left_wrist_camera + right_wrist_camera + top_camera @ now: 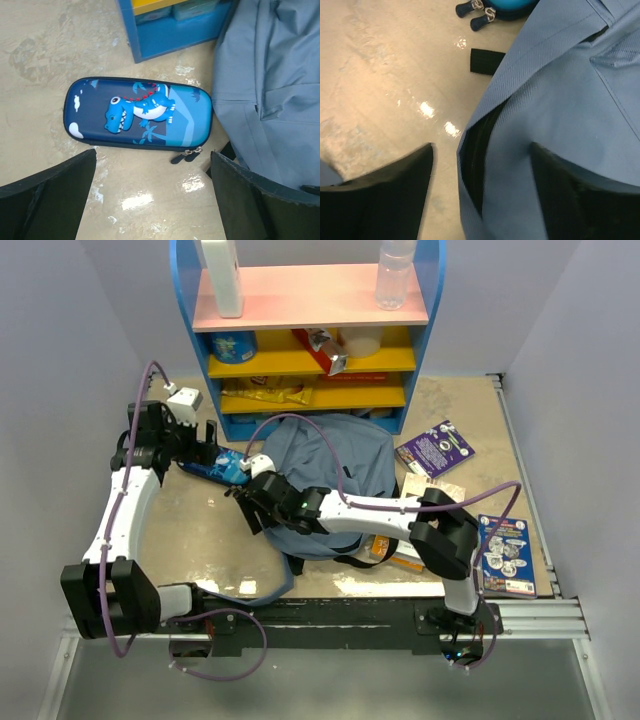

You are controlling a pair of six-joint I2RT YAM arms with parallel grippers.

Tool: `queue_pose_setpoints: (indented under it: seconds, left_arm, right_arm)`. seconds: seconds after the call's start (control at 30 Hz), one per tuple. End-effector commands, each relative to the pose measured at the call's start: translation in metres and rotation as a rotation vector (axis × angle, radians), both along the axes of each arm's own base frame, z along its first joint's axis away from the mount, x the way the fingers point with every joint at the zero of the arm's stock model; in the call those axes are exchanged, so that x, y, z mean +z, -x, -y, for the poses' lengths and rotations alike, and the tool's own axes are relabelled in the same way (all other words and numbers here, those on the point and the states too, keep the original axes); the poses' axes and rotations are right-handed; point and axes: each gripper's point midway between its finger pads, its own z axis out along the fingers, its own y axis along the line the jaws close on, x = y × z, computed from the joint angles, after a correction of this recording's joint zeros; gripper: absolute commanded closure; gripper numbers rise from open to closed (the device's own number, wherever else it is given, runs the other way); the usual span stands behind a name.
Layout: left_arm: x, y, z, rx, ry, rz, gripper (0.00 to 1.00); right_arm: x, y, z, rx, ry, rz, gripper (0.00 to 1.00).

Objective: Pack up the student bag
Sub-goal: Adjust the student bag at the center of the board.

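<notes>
Over a scuffed beige table (190, 530) between pale walls, the left gripper (152, 170) gapes above a pencil case (137, 114); the right gripper (481, 146), also apart, straddles an edge of the student bag (560, 100).

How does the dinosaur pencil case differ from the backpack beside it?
The pencil case is small, stiff-looking and bright blue with a cartoon dinosaur; the backpack is much larger, soft and plain slate blue. The pencil case is zipped shut; the backpack's opening gapes. Both lie on the table.
</notes>
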Motion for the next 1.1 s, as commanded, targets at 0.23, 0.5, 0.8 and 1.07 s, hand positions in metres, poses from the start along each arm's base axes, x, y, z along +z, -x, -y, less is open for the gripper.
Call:
queue_pose_setpoints:
  seconds: [0.23, 0.5, 0.8, 1.07]
  left_arm:
    - [0.015, -0.002, -0.022, 0.031, -0.027, 0.047, 0.0]
    - [0.004, 0.003, -0.026, 0.037, -0.04, 0.038, 0.0]
    - [0.006, 0.005, -0.026, 0.036, -0.045, 0.043, 0.0]
    - [0.007, 0.0, -0.019, -0.006, -0.022, 0.046, 0.0]
  right_arm:
    - [0.059, -0.033, -0.014, -0.046, -0.026, 0.171, 1.0]
    - [0.169, 0.009, -0.03, 0.091, -0.096, 0.446, 1.0]
    - [0.114, 0.141, -0.046, 0.399, 0.11, 0.612, 1.0]
    - [0.014, 0.173, 0.006, 0.507, 0.234, 0.382, 0.36]
